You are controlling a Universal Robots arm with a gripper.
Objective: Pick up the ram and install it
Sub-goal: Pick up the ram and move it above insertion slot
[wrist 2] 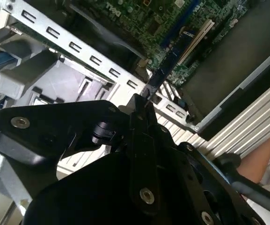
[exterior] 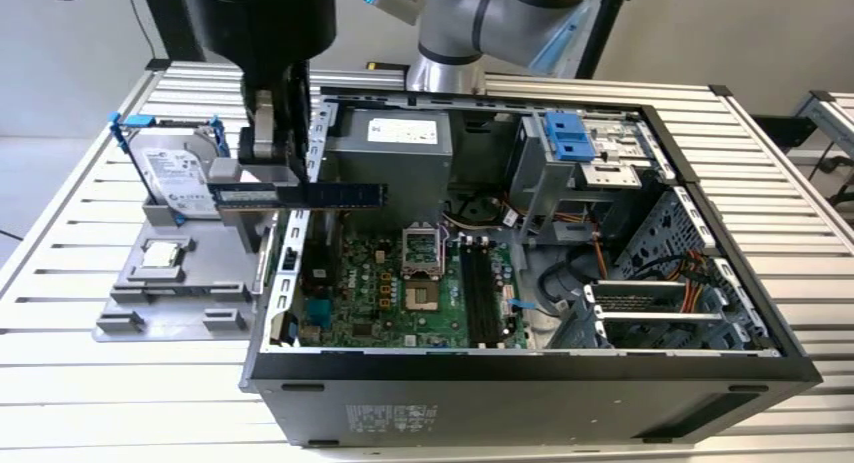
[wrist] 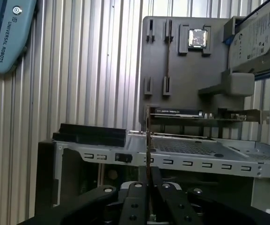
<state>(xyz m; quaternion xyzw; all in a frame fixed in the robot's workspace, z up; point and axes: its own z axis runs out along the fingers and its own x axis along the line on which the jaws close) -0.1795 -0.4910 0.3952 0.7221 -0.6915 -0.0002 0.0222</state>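
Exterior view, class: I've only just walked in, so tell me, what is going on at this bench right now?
One robot arm is handling the ram. Its pincer is shut on the stick, holding it level in the air above the edge of the open computer case, on the exterior view's left. The ram is not yet in the memory slots on the motherboard. Beside the case, a grey fixture holds a hard drive with blue rails.
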